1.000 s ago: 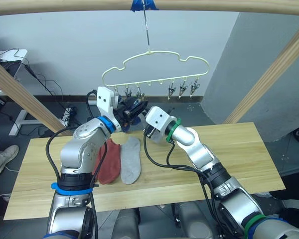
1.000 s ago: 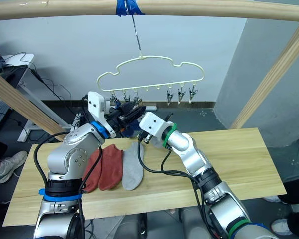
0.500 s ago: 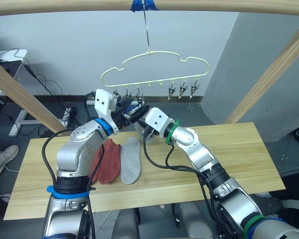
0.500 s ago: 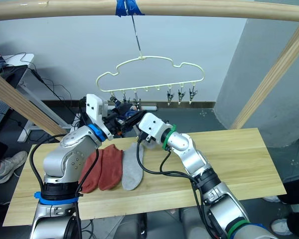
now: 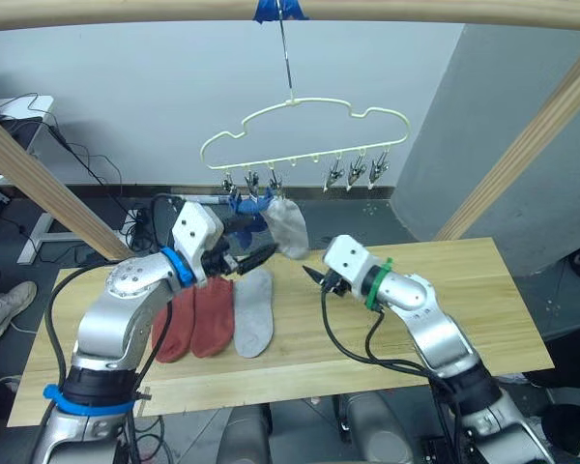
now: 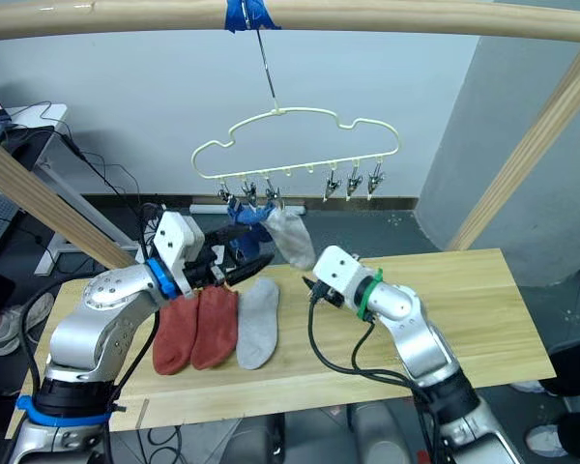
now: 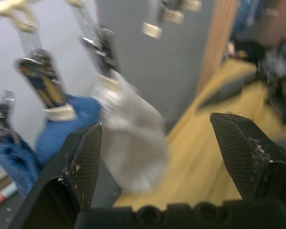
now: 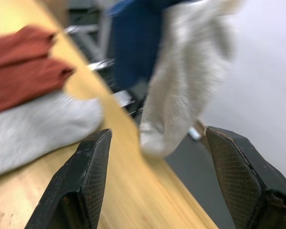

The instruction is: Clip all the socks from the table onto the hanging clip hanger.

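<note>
both grippers, left gripper (image 5: 256, 257) and right gripper (image 5: 312, 275), have pulled back open and empty; a light grey sock (image 5: 289, 225) now hangs clipped on the clip hanger (image 5: 304, 135).

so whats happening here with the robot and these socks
The robot is clipping socks onto a pale yellow clip hanger hung from a wooden pole. Two blue socks and one grey sock hang from its clips. Both grippers, left and right, are open and empty, just below the hanging socks. Two red socks and another grey sock lie on the table, waiting.
</note>
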`<state>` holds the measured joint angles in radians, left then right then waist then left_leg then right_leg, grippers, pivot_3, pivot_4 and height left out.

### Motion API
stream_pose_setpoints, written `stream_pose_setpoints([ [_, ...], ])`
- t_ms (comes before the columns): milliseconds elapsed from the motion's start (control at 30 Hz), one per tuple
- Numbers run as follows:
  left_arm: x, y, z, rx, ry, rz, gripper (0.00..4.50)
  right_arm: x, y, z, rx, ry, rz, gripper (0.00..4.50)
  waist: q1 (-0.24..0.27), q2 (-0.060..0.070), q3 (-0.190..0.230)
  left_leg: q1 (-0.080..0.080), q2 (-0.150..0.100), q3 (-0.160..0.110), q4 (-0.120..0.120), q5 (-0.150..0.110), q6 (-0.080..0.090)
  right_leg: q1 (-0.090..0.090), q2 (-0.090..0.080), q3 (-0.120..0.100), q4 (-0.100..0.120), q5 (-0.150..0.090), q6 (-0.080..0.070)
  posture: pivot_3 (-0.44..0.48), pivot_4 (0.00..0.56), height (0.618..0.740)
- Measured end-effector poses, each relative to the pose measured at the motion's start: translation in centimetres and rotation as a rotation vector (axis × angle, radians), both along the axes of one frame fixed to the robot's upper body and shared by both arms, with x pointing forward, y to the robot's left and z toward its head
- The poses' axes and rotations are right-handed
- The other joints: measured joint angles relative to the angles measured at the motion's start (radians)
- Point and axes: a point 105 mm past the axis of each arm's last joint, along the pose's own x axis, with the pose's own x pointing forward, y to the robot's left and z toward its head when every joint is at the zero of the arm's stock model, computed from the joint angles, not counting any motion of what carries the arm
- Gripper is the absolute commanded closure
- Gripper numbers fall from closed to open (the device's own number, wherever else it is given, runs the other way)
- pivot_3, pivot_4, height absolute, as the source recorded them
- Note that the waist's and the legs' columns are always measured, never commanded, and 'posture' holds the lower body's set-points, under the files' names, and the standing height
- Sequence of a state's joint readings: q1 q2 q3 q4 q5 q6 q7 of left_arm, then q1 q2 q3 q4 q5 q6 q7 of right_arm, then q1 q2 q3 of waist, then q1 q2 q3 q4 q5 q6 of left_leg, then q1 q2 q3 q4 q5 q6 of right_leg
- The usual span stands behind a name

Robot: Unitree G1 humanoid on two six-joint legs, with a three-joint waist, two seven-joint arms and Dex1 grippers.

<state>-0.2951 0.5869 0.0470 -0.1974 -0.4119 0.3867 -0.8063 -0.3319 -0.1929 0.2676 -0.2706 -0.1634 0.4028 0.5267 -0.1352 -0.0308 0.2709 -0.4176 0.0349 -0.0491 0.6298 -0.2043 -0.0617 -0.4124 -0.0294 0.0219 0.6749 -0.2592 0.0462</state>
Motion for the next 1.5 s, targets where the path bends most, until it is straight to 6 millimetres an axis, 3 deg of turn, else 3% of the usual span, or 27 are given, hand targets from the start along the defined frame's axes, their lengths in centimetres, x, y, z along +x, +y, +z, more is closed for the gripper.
stream_pose_setpoints([
  [133,-0.8,-0.2,0.2,0.024,-0.015,-0.064,0.50,0.1,-0.6,3.5,0.175,-0.026,-0.072,1.26,-0.003,0.000,0.000,0.001,0.000,0.000,0.000,0.001,-0.001,0.000,0.000,0.000,0.001,0.000,0.000,-0.198,0.203,0.740],
  [233,-1.0,-0.4,0.2,0.029,-0.021,-0.090,0.50,0.7,-0.6,5.3,0.258,-0.029,-0.109,1.85,-0.003,0.000,0.000,0.001,0.000,0.000,0.000,0.001,-0.001,0.000,0.000,0.000,0.001,0.000,0.000,-0.196,0.199,0.740],
  [300,-1.0,-0.5,0.4,0.027,-0.033,-0.093,0.50,1.0,-0.6,5.7,0.277,-0.025,-0.126,2.51,-0.003,0.000,0.000,0.001,0.000,0.000,0.000,0.001,-0.001,0.000,0.000,0.000,0.001,0.000,0.000,-0.194,0.198,0.740],
  [567,-0.6,-0.8,0.5,0.024,-0.036,-0.097,0.50,3.3,-0.8,6.7,0.321,0.017,-0.201,2.51,-0.003,0.000,0.000,-0.001,0.000,0.000,0.000,0.001,-0.001,-0.002,0.000,0.001,0.002,0.001,-0.002,-0.187,0.201,0.740],
  [667,-0.6,-0.9,0.3,0.026,-0.033,-0.099,0.50,3.5,-0.9,6.1,0.324,0.052,-0.211,2.51,-0.003,0.000,0.000,-0.001,0.000,0.001,0.000,0.001,-0.001,-0.002,0.000,0.001,0.002,0.002,-0.003,-0.185,0.202,0.740],
  [767,-0.6,-1.0,0.3,0.027,-0.036,-0.097,0.50,3.5,-0.8,6.0,0.333,0.065,-0.204,1.98,-0.003,0.000,0.000,-0.001,0.000,0.001,0.000,0.001,-0.001,-0.002,0.000,0.001,0.002,0.002,-0.003,-0.185,0.202,0.740],
  [1100,-0.4,-1.6,0.3,0.026,-0.048,-0.108,0.50,4.0,-1.1,6.0,0.318,0.057,-0.236,1.98,-0.003,0.000,0.000,-0.001,0.000,0.001,0.000,0.001,-0.001,-0.003,0.000,0.001,0.003,0.002,-0.003,-0.194,0.202,0.740],
  [1500,-0.4,-1.8,0.2,0.029,-0.047,-0.112,0.50,5.6,0.0,7.4,0.313,0.019,-0.204,1.98,-0.004,0.000,0.000,-0.001,0.000,0.001,0.000,0.001,0.000,-0.003,0.001,0.001,0.003,0.002,-0.004,-0.186,0.205,0.740],
])
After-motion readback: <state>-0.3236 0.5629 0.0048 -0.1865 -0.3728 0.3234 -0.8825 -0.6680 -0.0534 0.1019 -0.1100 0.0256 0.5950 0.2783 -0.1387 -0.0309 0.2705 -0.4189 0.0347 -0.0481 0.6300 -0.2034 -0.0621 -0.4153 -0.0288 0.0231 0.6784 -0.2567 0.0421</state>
